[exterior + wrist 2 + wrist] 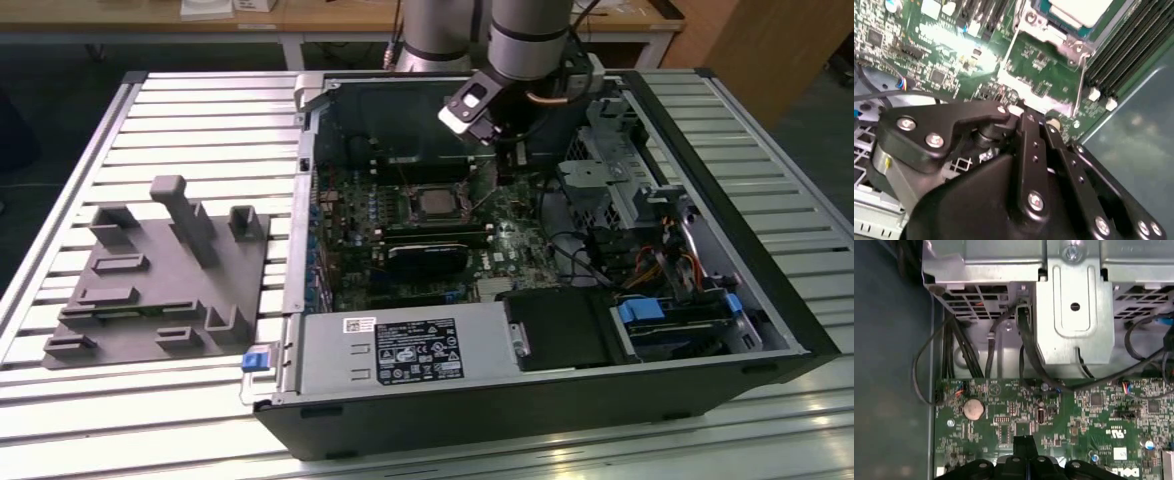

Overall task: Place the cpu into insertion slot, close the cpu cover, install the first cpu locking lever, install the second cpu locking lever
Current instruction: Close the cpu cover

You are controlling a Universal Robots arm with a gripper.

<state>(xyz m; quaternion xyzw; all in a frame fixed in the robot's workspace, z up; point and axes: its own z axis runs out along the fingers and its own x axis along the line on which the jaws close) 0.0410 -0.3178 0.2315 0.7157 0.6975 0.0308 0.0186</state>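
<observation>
The cpu [430,203], a pale square chip, sits in the insertion slot [404,186] on the green board inside the open case. In the second wrist view the cpu [1081,10] has the silver cpu cover [1054,34] lying as a frame around it. Two thin silver locking levers stand out from the socket, not yet locked down. My gripper [506,155] hangs just to the exterior view's right of the socket, low over the board. Its black fingers [1029,125] stand together, shut, with nothing seen between them. The gripper's tip [1024,441] also shows over the board in the first wrist view.
The black computer case [534,420] lies open on a slatted metal table [200,110]. A grey fixture block [160,280] stands at the exterior view's left. A metal drive cage [1074,300], black cables [1024,350] and a coin battery [973,409] crowd the board beside the gripper.
</observation>
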